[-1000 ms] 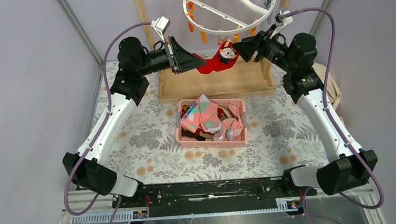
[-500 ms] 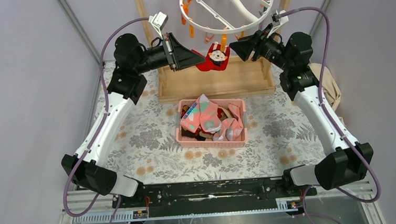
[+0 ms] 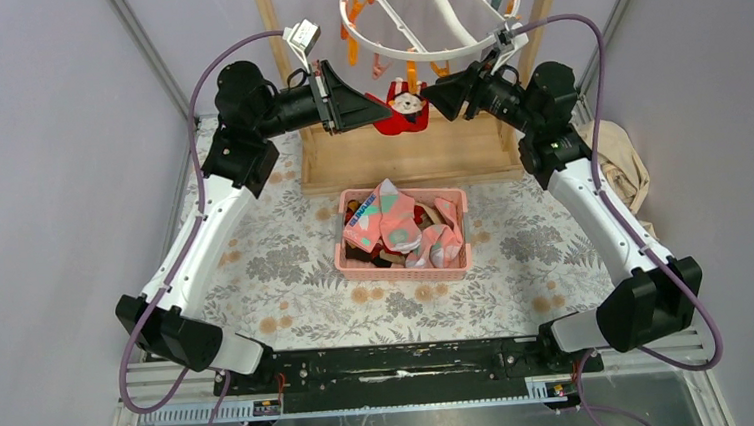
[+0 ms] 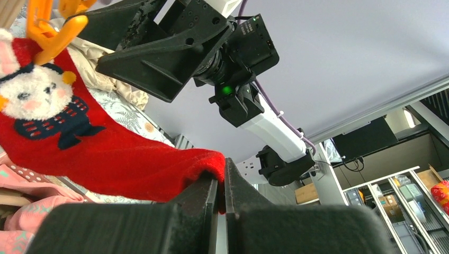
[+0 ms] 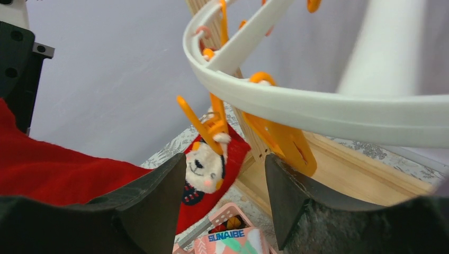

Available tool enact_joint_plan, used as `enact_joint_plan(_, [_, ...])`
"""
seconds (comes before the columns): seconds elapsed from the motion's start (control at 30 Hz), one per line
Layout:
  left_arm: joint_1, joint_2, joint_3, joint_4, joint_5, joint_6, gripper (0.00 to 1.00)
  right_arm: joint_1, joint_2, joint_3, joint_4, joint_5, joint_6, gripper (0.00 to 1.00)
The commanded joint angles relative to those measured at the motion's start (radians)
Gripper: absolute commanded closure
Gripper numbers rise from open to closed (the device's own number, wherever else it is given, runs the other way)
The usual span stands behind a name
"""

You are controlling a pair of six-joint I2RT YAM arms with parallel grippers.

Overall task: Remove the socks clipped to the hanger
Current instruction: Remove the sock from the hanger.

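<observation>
So the left end effector (image 4: 221, 177) is pinching the toe of the red sock (image 4: 106, 159), tensioning it I'd guess, while the sock is hanging from an orange clip (image 5: 212, 124) on the hanger (image 5: 317, 106). Meanwhile the right end effector (image 5: 225, 164) is hovering spread by that clip, probably lining up to release it.

The red sock (image 3: 399, 119) stretches from your left gripper (image 4: 221, 180) to an orange clip (image 5: 212, 127), barring the narrow gap before your right gripper (image 3: 429, 95). The white hanger ring (image 5: 317, 108) crowds close above it. Below, open air reaches the wooden frame (image 3: 449, 153) and pink basket (image 3: 402, 267).
</observation>
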Motion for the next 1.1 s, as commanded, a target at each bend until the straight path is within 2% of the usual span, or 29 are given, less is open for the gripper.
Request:
enact_joint_plan(0.0, [-0.006, -0.002, 0.045, -0.007, 0.026, 0.019, 0.92, 0.003, 0.007, 0.053, 0.052, 0.030, -0.005, 0.36])
enact_joint_plan(0.37, [-0.015, -0.005, 0.071, -0.041, 0.024, 0.029, 0.92, 0.025, 0.064, 0.064, 0.167, -0.039, 0.059, 0.35])
enact_joint_plan(1.07, [-0.023, -0.064, 0.073, -0.093, 0.018, 0.042, 0.93, 0.046, 0.121, 0.095, 0.198, 0.026, 0.088, 0.31])
